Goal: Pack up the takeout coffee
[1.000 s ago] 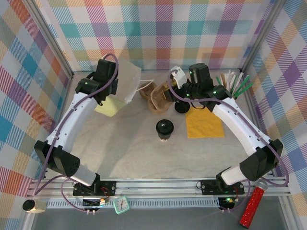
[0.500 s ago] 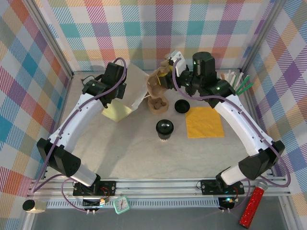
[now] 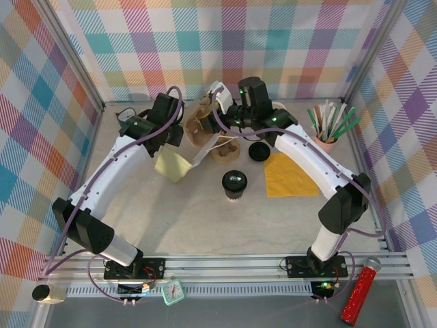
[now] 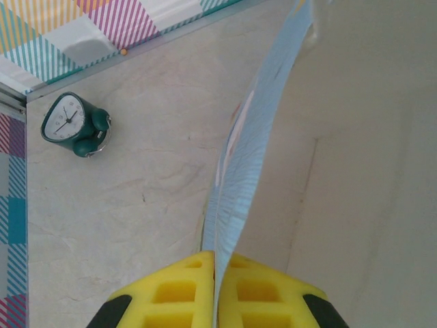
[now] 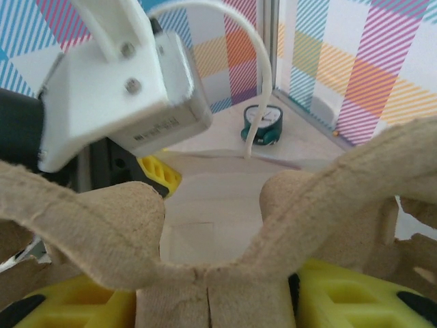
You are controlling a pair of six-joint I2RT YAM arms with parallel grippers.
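From above, the left arm stretches forward, the left tool [image 3: 176,131] at the rim of the paper bag [image 3: 205,150]. The right arm arcs leftward, with the right tool [image 3: 213,115] at the cup carrier [image 3: 199,126]. The coffee cup [image 3: 234,183] stands lidded on the counter [image 3: 205,219], apart from both.

At the left wrist, yellow fingers [image 4: 171,294] pinch shut on the bag wall. The dial of a clock [image 4: 74,124] is too small to read.

At the right wrist, the fingers [image 5: 355,304] clamp the carrier.

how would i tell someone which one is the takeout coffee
Find the orange napkin on the right side of the table. Just left of it, standing alone near the table's middle, is the takeout coffee: a black cup with a glossy lid, nearer the arm bases than the other black round item at the napkin's far corner.
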